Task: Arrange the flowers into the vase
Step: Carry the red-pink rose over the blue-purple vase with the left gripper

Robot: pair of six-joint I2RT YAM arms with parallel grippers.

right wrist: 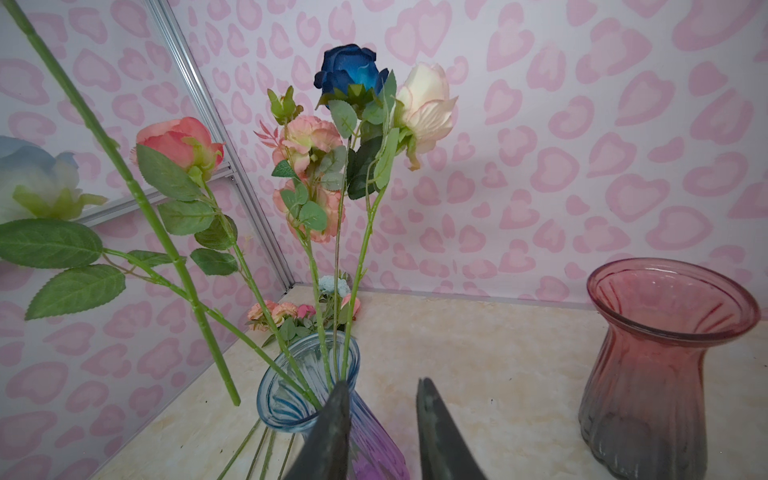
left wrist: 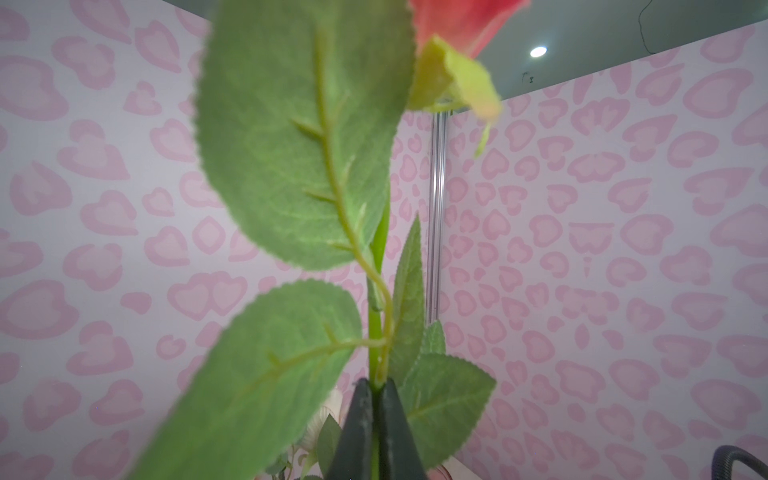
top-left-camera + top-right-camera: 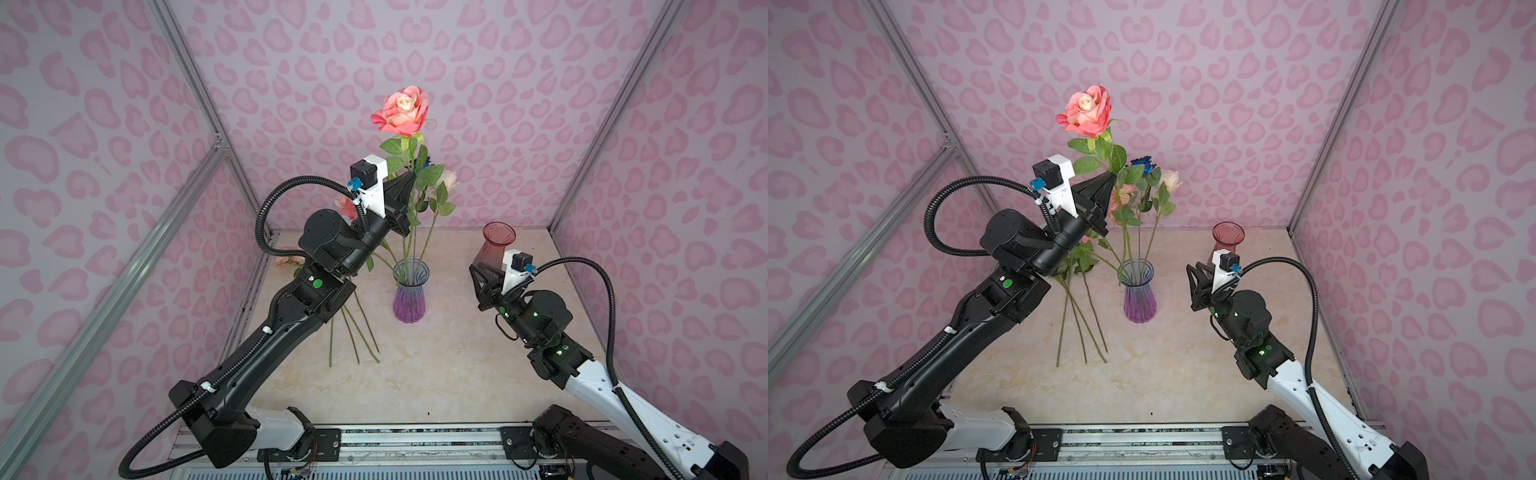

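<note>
Coral rose (image 3: 400,111) upright in the air, stem end beside blue-purple vase (image 3: 409,303) holding several flowers (image 1: 349,72).

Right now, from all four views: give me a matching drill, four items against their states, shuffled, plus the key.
Items
1. coral rose
2. blue vase
3. red vase
4. right gripper

States
A. empty glass, nothing in it
B. flowers standing in it
C. open, nothing between the jaws
D. stem clamped in the left gripper

Pairs: 1-D, 2-B, 3-A, 4-C
</note>
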